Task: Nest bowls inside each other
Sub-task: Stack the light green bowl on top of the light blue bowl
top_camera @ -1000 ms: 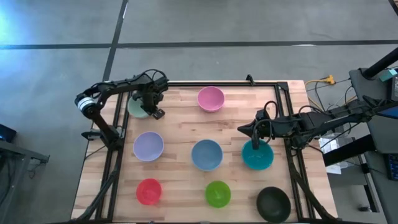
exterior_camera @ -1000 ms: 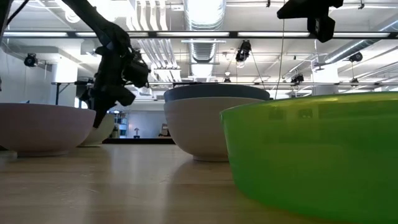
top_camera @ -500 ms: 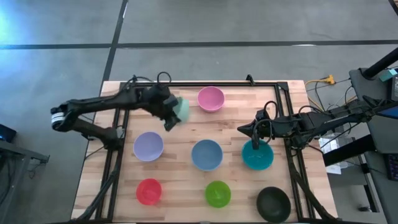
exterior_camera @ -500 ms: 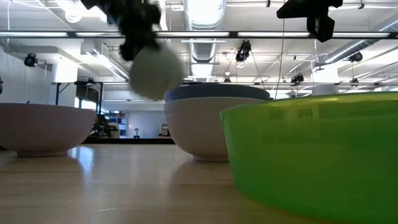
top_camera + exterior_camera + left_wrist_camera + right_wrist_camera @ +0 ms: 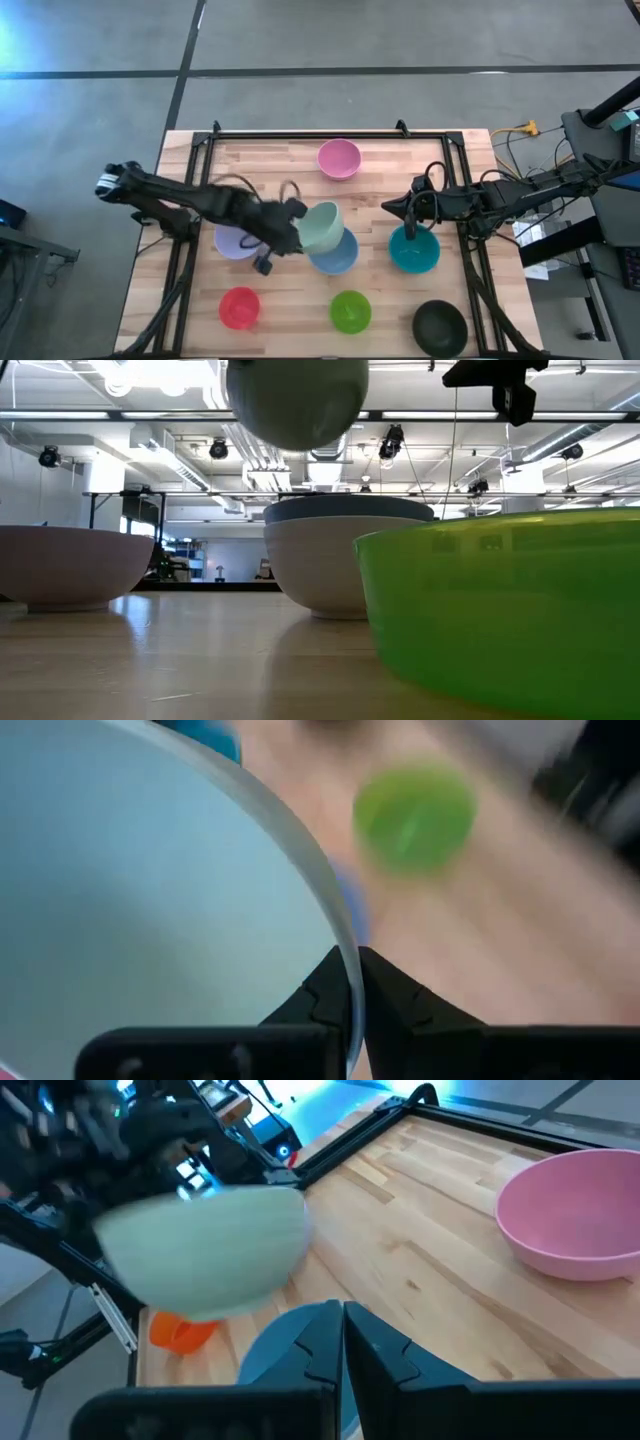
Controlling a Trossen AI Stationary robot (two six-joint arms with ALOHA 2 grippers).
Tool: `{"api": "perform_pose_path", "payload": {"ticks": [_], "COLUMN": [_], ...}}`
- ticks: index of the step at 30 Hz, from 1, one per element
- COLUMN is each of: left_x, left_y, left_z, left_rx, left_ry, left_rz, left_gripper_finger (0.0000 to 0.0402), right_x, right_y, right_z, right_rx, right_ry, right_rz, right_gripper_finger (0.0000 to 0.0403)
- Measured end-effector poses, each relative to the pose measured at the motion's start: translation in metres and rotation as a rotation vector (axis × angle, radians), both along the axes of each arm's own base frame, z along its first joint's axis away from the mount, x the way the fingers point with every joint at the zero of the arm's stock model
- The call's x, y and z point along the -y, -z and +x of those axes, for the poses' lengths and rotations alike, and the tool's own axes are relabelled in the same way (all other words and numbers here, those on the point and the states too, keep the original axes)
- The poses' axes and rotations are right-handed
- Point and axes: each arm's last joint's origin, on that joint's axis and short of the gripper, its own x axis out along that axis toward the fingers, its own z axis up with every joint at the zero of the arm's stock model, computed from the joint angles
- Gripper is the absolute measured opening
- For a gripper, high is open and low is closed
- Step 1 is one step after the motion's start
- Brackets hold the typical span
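One pale green bowl (image 5: 322, 226), pinched at the rim by left tool (image 5: 352, 982), carried in air just above blue bowl (image 5: 335, 252) at mid-table (image 5: 290, 300). Risk, judged: thin rim grip slipping, or tilted release missing the blue bowl. Right tool (image 5: 342, 1320) closed, empty, over teal bowl (image 5: 414, 251).

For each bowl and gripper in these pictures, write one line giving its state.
Pale green bowl: held in the air over the blue bowl.
Blue bowl: nested in a paler bowl on the table, upright.
Pink bowl: on the table, upright, empty.
Left gripper: shut on the pale green bowl's rim.
Right gripper: shut, empty.
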Motion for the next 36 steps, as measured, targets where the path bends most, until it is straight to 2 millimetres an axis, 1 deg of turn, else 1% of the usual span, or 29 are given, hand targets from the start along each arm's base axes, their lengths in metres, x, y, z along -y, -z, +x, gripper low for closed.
{"api": "perform_pose_path", "payload": {"ticks": [3,5,9,13,17,21,26,30,36], "left_x": [0.010,0.013,0.020,0.026,0.030,0.031,0.036,0.037,0.037], "left_y": [0.005,0.008,0.014,0.023,0.025,0.032,0.057,0.071,0.081], "left_z": [0.014,0.027,0.053,0.070,0.078,0.082,0.088,0.094,0.096], "left_rx": [-0.131,-0.198,-0.249,-0.283,-0.297,-0.318,-0.387,-0.430,-0.474], "left_ry": [0.017,0.045,0.141,0.272,0.362,0.377,0.407,0.412,0.416], "left_rz": [0.287,0.433,0.538,0.581,0.628,0.632,0.631,0.633,0.633], "left_gripper_finger": [0.0001,0.0000,0.0000,0.0000,0.0000,0.0000,0.0000,0.0000,0.0000], "right_x": [0.000,0.000,0.000,-0.001,-0.002,-0.002,-0.002,-0.002,-0.002], "right_y": [-0.001,-0.001,-0.001,0.000,0.000,0.001,0.005,0.009,0.012], "right_z": [0.000,0.000,0.000,0.000,0.000,0.000,-0.002,-0.004,-0.006], "right_rx": [0.009,0.008,0.008,0.004,-0.010,-0.029,-0.082,-0.124,-0.164], "right_ry": [0.000,0.000,0.000,-0.014,-0.054,-0.099,-0.134,-0.136,-0.160], "right_rz": [0.002,0.002,0.002,0.008,0.007,-0.020,-0.084,-0.095,-0.107], "right_gripper_finger": [0.0009,0.0009,0.0009,0.0009,0.0009,0.0009,0.0009,0.0009,0.0009]}}
